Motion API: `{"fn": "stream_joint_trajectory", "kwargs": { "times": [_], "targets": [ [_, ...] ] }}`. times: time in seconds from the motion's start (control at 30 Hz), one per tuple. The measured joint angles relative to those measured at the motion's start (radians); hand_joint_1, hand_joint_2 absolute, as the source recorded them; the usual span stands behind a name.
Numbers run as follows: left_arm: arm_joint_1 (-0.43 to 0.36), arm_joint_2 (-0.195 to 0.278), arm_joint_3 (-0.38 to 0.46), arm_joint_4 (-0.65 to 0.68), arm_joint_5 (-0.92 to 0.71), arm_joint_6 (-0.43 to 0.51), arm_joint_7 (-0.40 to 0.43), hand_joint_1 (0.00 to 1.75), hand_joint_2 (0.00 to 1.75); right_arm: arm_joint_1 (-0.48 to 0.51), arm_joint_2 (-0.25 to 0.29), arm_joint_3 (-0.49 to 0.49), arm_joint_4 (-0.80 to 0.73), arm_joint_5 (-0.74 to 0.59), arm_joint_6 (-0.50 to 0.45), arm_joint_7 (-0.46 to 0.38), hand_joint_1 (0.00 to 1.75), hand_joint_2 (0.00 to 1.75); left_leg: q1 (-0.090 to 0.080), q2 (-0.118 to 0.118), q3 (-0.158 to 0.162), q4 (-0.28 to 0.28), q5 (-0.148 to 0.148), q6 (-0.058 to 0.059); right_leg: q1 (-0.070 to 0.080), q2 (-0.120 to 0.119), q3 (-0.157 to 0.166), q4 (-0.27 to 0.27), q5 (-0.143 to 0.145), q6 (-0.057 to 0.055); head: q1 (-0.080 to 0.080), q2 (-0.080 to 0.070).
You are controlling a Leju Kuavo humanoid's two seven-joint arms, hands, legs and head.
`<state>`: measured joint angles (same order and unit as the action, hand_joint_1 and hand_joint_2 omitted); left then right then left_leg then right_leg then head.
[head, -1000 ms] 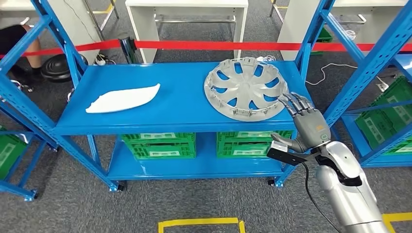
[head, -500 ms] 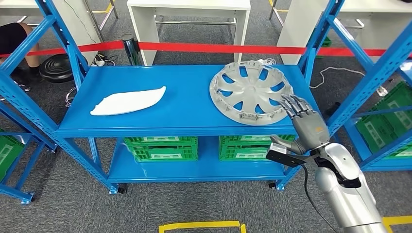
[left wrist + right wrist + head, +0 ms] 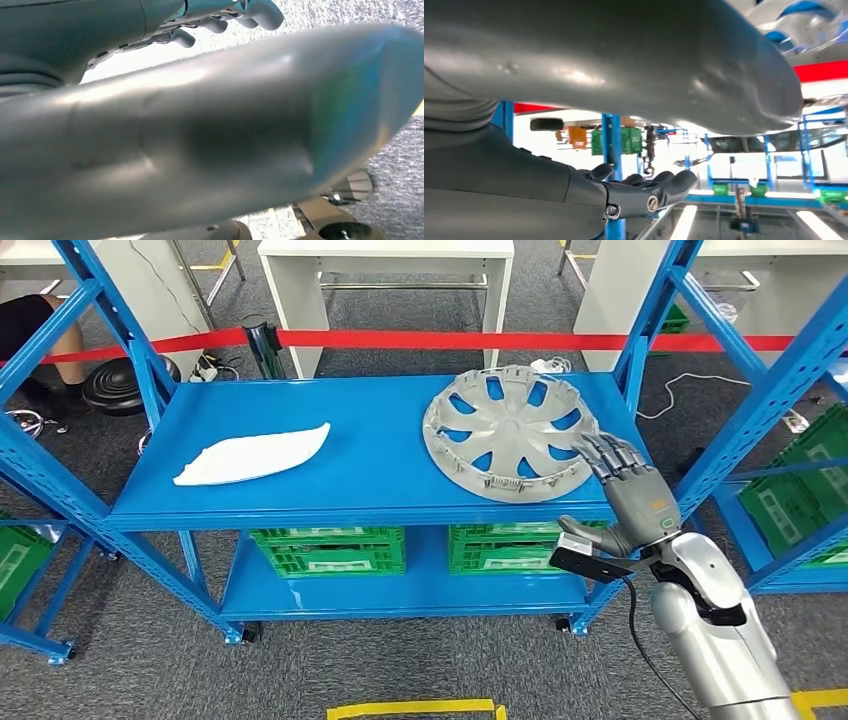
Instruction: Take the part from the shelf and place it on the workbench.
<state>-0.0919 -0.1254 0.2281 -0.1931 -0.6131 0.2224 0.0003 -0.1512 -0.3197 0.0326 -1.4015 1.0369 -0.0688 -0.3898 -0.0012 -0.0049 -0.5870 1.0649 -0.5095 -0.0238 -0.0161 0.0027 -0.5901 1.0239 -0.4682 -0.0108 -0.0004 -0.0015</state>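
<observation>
Head view showed you the right hand [image 3: 630, 490], fingers spread, near the grey wheel cover [image 3: 508, 432]. It lay on the blue shelf [image 3: 370, 475]. The left hand was open.

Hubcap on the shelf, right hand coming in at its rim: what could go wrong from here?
1. The hubcap looks tilted, its near edge by the shelf front; a nudge from the right hand could tip it off.
2. The hand is open with fingers at the rim; a one-handed edge grip on a wide disc may slip.
3. The blue upright stands close beside the arm and could catch the hubcap on lifting out.
</observation>
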Motion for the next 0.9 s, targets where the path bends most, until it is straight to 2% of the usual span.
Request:
{"fn": "stream_joint_trajectory", "kwargs": {
  "times": [0.03, 0.1, 0.13, 0.17, 0.2, 0.27, 0.3, 0.33, 0.37, 0.47, 0.5, 0.53, 0.6, 0.63, 0.67, 0.7, 0.73, 0.77, 0.8, 0.83, 0.9],
  "targets": [
    [0.0, 0.0, 0.0, 0.0, 0.0, 0.0, 0.0, 0.0, 0.0, 0.0, 0.0, 0.0, 0.0, 0.0, 0.0, 0.0, 0.0, 0.0, 0.001, 0.001, -0.024, 0.047, -0.022, -0.004, -0.001, -0.001, 0.005, -0.002, -0.001, -0.005, -0.001, 0.0],
    [0.001, 0.0, 0.0, 0.0, 0.0, 0.0, 0.0, 0.0, 0.0, 0.001, 0.002, 0.0, 0.0, 0.0, 0.001, 0.0, 0.0, 0.0, 0.003, 0.001, -0.095, 0.177, -0.073, -0.01, -0.001, -0.002, 0.008, -0.001, -0.006, -0.012, -0.003, 0.0],
    [0.003, 0.0, 0.0, 0.001, 0.0, 0.0, 0.0, 0.0, 0.0, 0.002, 0.003, 0.0, 0.0, 0.0, 0.002, -0.001, 0.0, 0.0, 0.004, 0.001, -0.124, 0.224, -0.083, -0.011, 0.0, -0.002, 0.01, -0.001, -0.008, -0.013, -0.003, 0.0],
    [0.005, -0.001, 0.0, 0.001, 0.0, 0.0, 0.0, 0.0, 0.0, 0.003, 0.003, 0.001, 0.0, 0.0, 0.002, -0.001, 0.0, 0.0, 0.004, 0.001, -0.137, 0.238, -0.074, -0.011, 0.0, -0.001, 0.012, -0.001, -0.011, -0.013, -0.003, 0.0],
    [0.006, 0.0, 0.0, 0.001, 0.0, 0.0, 0.0, 0.0, 0.0, 0.004, 0.004, 0.001, 0.0, 0.0, 0.003, -0.001, 0.0, 0.0, 0.004, 0.001, -0.13, 0.214, -0.048, -0.01, 0.0, 0.0, 0.015, -0.001, -0.013, -0.011, -0.003, 0.0],
    [0.005, 0.0, 0.0, 0.002, 0.0, 0.0, 0.0, 0.0, 0.0, 0.004, 0.004, 0.001, 0.0, 0.0, 0.003, -0.002, 0.0, 0.0, 0.004, 0.001, -0.072, 0.083, 0.025, -0.005, 0.0, 0.001, 0.024, 0.0, -0.019, -0.006, -0.003, 0.0],
    [0.005, 0.001, 0.001, 0.002, 0.0, 0.0, 0.0, 0.0, 0.0, 0.002, 0.004, 0.001, 0.0, 0.0, 0.003, -0.002, 0.0, 0.0, 0.003, 0.001, -0.043, 0.023, 0.046, 0.0, 0.002, 0.002, 0.027, 0.001, -0.023, 0.0, -0.003, 0.0],
    [0.004, 0.001, 0.001, 0.002, 0.0, 0.001, 0.0, 0.0, 0.0, 0.0, 0.005, 0.001, 0.0, 0.0, 0.004, -0.002, 0.0, 0.0, 0.002, 0.0, -0.024, -0.016, 0.056, 0.005, 0.004, 0.002, 0.028, 0.001, -0.026, 0.005, -0.002, 0.0],
    [0.004, 0.001, 0.002, 0.002, 0.0, 0.001, 0.0, 0.0, 0.0, -0.003, 0.005, 0.001, 0.0, 0.0, 0.004, -0.002, 0.0, 0.0, 0.001, 0.0, -0.017, -0.031, 0.054, 0.011, 0.005, 0.003, 0.028, 0.001, -0.028, 0.011, -0.002, 0.0],
    [0.004, 0.0, 0.004, 0.001, 0.002, 0.001, 0.001, 0.0, 0.0, -0.007, 0.006, 0.002, 0.001, 0.0, 0.005, -0.002, 0.0, 0.0, 0.001, -0.001, -0.011, -0.038, 0.054, 0.029, 0.004, 0.002, 0.029, 0.002, -0.033, 0.029, -0.002, 0.0],
    [0.004, 0.001, 0.004, 0.001, 0.002, 0.002, 0.001, 0.0, 0.0, -0.008, 0.006, 0.002, 0.001, 0.0, 0.006, -0.002, 0.0, 0.0, 0.003, -0.001, -0.008, -0.042, 0.055, 0.036, 0.003, 0.001, 0.02, 0.022, -0.045, 0.034, -0.001, 0.0],
    [0.004, 0.001, 0.005, 0.001, 0.003, 0.003, 0.001, 0.0, 0.0, -0.01, 0.006, 0.002, 0.001, 0.0, 0.006, -0.002, 0.0, 0.0, 0.005, -0.001, -0.005, -0.044, 0.055, 0.04, 0.002, 0.001, 0.002, 0.06, -0.065, 0.038, 0.0, 0.0],
    [0.004, 0.0, 0.005, 0.001, 0.003, 0.004, 0.001, 0.0, 0.0, -0.01, 0.006, 0.002, 0.003, 0.0, 0.006, -0.002, 0.0, 0.0, 0.005, -0.001, -0.002, -0.044, 0.051, 0.046, 0.001, 0.001, -0.069, 0.192, -0.12, 0.045, 0.002, 0.0],
    [0.004, 0.0, 0.005, 0.001, 0.003, 0.004, 0.0, 0.0, 0.0, -0.007, 0.006, 0.002, 0.005, 0.0, 0.006, -0.002, 0.0, 0.0, 0.004, -0.001, -0.002, -0.043, 0.049, 0.048, 0.001, 0.001, -0.105, 0.251, -0.137, 0.046, 0.002, 0.0],
    [0.005, 0.0, 0.005, 0.001, 0.003, 0.004, 0.001, 0.0, 0.0, -0.004, 0.006, 0.002, 0.008, 0.0, 0.006, -0.003, 0.0, 0.0, 0.004, -0.001, -0.001, -0.042, 0.047, 0.048, 0.001, 0.001, -0.129, 0.284, -0.137, 0.047, 0.003, 0.0],
    [0.005, 0.0, 0.005, 0.002, 0.003, 0.004, 0.001, 0.0, 0.0, -0.002, 0.006, 0.002, 0.009, -0.001, 0.005, -0.004, 0.0, 0.0, 0.004, -0.001, 0.0, -0.04, 0.044, 0.048, 0.001, 0.001, -0.132, 0.274, -0.116, 0.046, 0.003, 0.0],
    [0.005, -0.001, 0.005, 0.002, 0.003, 0.004, 0.001, 0.0, 0.0, -0.002, 0.006, 0.002, 0.01, -0.001, 0.005, -0.005, 0.0, 0.0, 0.004, -0.001, 0.003, -0.038, 0.041, 0.046, 0.001, 0.0, -0.115, 0.225, -0.078, 0.045, 0.003, 0.0],
    [0.005, -0.001, 0.005, 0.002, 0.003, 0.004, 0.001, 0.0, 0.0, -0.002, 0.006, 0.002, 0.011, -0.001, 0.004, -0.007, 0.0, 0.0, 0.004, -0.001, 0.005, -0.036, 0.037, 0.043, 0.0, -0.001, -0.084, 0.151, -0.038, 0.042, 0.003, 0.0],
    [0.005, -0.001, 0.005, 0.002, 0.003, 0.004, 0.0, 0.0, 0.0, -0.003, 0.007, 0.002, 0.011, -0.001, 0.003, -0.008, 0.0, 0.0, 0.002, -0.002, 0.007, -0.033, 0.033, 0.039, 0.002, -0.002, -0.053, 0.084, -0.011, 0.039, 0.003, 0.0],
    [0.004, -0.002, 0.005, 0.002, 0.003, 0.004, 0.0, 0.0, 0.0, -0.003, 0.007, 0.002, 0.011, -0.002, 0.003, -0.009, 0.0, 0.0, 0.0, -0.002, 0.009, -0.032, 0.029, 0.033, 0.004, -0.002, -0.031, 0.036, 0.004, 0.033, 0.003, 0.0],
    [0.004, -0.002, 0.005, 0.002, 0.003, 0.004, 0.0, 0.0, 0.0, -0.002, 0.007, 0.002, 0.011, -0.002, 0.002, -0.01, 0.0, 0.0, -0.003, -0.002, 0.01, -0.033, 0.025, 0.022, 0.009, -0.001, -0.018, 0.012, 0.0, 0.021, 0.002, 0.0]
  ]
}}
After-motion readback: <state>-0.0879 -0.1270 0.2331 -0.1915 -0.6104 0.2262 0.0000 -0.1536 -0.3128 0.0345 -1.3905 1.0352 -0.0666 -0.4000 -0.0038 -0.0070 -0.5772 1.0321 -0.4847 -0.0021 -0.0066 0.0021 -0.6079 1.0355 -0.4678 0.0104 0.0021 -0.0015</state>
